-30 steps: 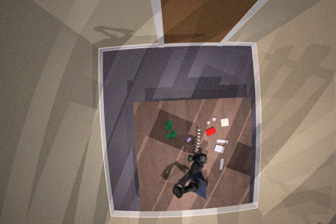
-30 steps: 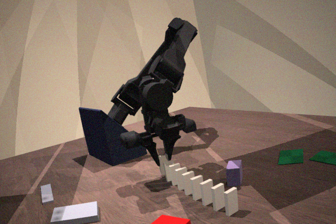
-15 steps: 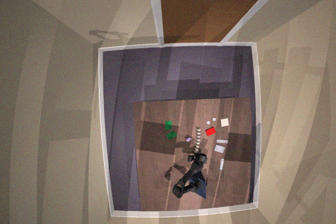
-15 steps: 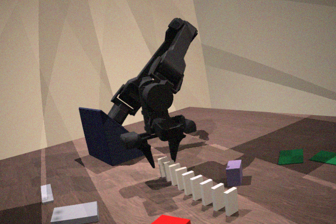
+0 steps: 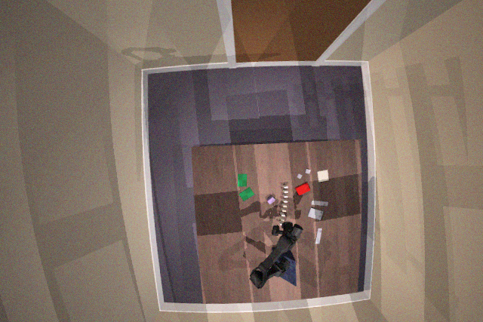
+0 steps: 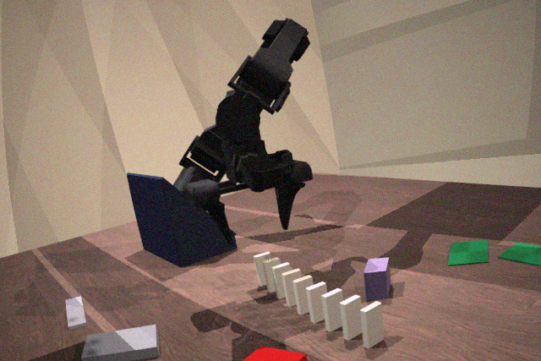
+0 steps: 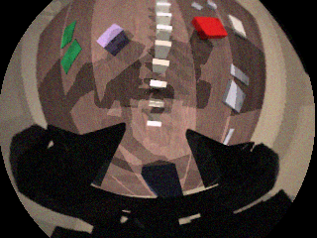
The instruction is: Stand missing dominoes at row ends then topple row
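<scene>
A row of several cream dominoes stands upright on the wooden table. The end domino nearest the arm stands upright, in line with the row and a small gap from its neighbour. The far end domino is upright too. My gripper is open wide and empty, above and a little to the arm's side of the near end domino. In the top view the arm hides the fingertips. No loose domino can be made out for sure.
A purple block stands left of the row, with two green pads beyond. Right of it lie a red block, a cream square, two small pale cubes and grey-white slabs.
</scene>
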Available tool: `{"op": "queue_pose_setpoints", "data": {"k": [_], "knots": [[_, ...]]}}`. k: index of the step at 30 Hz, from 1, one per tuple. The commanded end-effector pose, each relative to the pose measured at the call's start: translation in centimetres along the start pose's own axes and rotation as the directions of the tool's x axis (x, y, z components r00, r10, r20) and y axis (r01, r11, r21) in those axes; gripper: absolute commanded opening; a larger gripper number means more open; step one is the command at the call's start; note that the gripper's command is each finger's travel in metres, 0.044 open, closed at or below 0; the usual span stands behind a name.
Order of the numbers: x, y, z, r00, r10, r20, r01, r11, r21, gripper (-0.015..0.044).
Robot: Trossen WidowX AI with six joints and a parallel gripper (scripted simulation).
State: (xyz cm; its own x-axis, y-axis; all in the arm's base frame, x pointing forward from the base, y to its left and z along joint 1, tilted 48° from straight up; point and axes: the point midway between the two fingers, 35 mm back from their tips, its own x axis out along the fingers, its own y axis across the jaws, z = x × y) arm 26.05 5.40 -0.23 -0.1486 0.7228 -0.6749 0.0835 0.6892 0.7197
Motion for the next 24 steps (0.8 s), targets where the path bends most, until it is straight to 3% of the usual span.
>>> {"op": "queue_pose_setpoints", "data": {"k": [1, 10, 12, 14, 19, 24], "knots": [[-7.0, 0.1, -0.6, 1.0, -0.002, -0.001, 0.002, 1.0, -0.013, 0.044], [-7.7, 0.2, -0.8, 1.0, -0.001, -0.002, 0.0, 1.0, -0.014, 0.044], [-7.4, 0.2, -0.9, 1.0, 0.0, -0.002, 0.0, 0.997, -0.083, 0.0387], [-6.6, 0.1, -1.3, 1.0, 0.0, -0.002, -0.001, 0.963, -0.27, 0.0335], [-4.5, 0.1, -2.5, 1.0, 0.002, -0.002, -0.003, 0.699, -0.715, 0.0204], [-2.4, 0.0, -3.9, 1.0, 0.005, -0.002, -0.003, 0.248, -0.969, 0.0072]]}}
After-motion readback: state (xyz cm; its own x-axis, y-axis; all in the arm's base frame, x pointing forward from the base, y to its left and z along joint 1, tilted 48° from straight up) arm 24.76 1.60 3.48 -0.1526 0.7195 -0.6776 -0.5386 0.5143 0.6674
